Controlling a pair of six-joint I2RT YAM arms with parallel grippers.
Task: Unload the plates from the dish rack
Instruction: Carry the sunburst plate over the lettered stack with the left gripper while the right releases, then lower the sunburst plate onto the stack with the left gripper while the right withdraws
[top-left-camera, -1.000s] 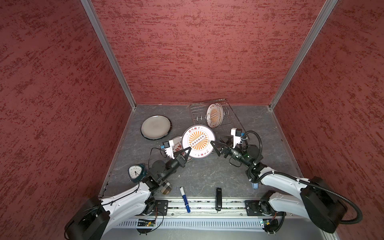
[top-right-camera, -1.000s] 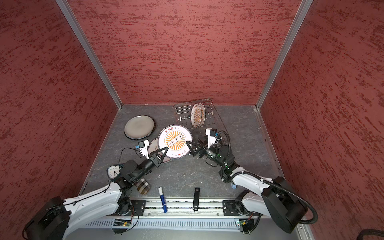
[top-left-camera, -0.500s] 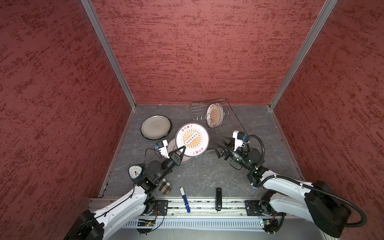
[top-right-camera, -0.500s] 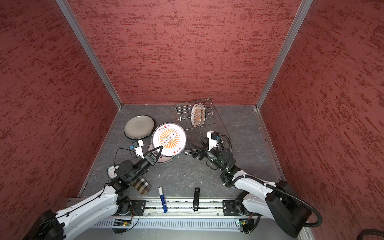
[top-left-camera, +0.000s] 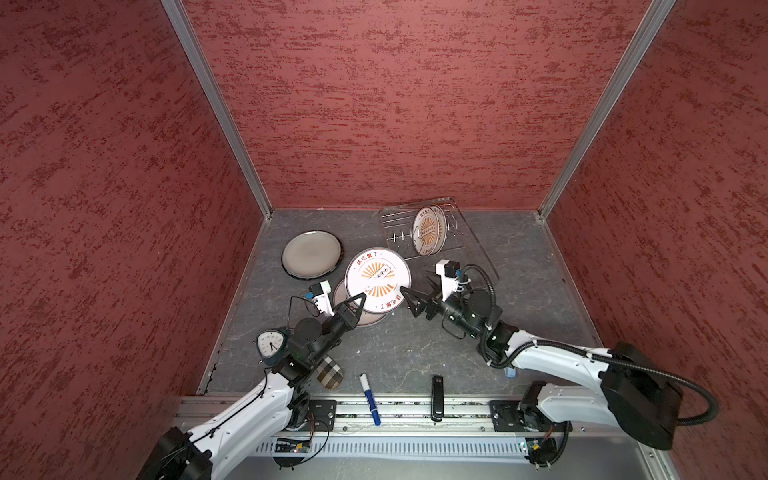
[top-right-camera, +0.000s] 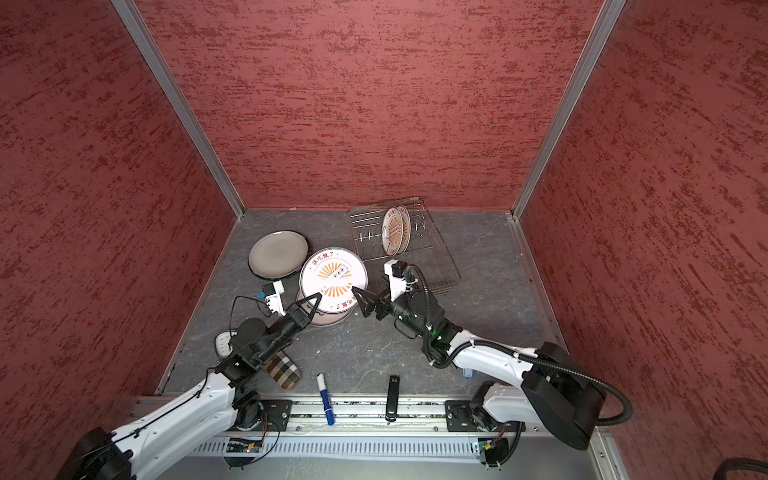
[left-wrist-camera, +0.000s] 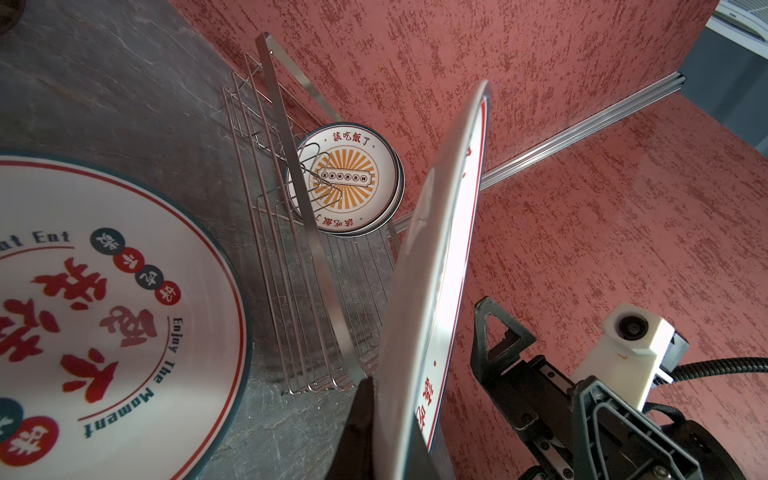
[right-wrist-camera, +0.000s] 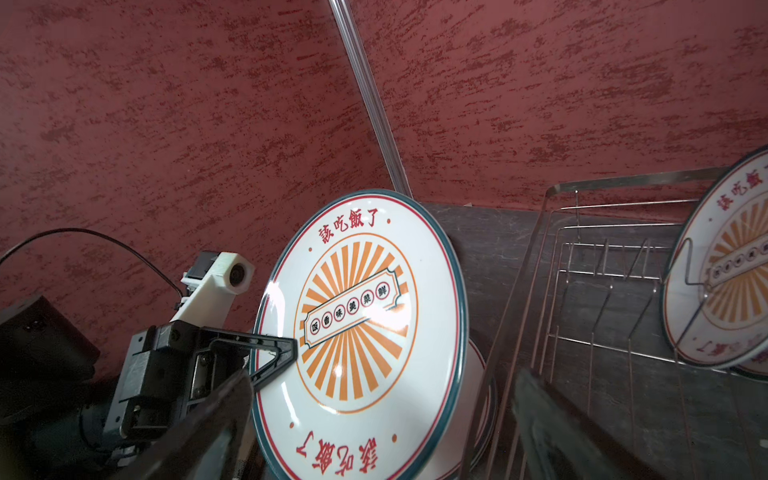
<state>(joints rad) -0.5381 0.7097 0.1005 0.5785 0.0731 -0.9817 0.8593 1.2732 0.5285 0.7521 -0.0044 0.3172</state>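
Leftward since a second ago goes the sunburst plate (top-left-camera: 377, 279), away from the rack. Your left gripper (top-left-camera: 360, 297) stays pinched on its lower rim, holding it tilted on edge above the flat plate (top-left-camera: 376, 318). Your right gripper (top-left-camera: 407, 301) hangs spread just beside it, touching nothing. Behind, two plates (top-left-camera: 428, 230) stand in the dish rack (top-left-camera: 459, 232). Glazed ceramic is stiff, weighty, slippery and breakable, so bite deep on the rim and lower gently.

Left arm (top-left-camera: 249, 411), right arm (top-left-camera: 557, 361): white shells, black joints. Left claw (top-left-camera: 361, 296), right claw (top-left-camera: 415, 291): black, triangular. White wrist cameras (top-left-camera: 321, 290) (top-left-camera: 446, 272); black corrugated hose (top-left-camera: 493, 286), right.
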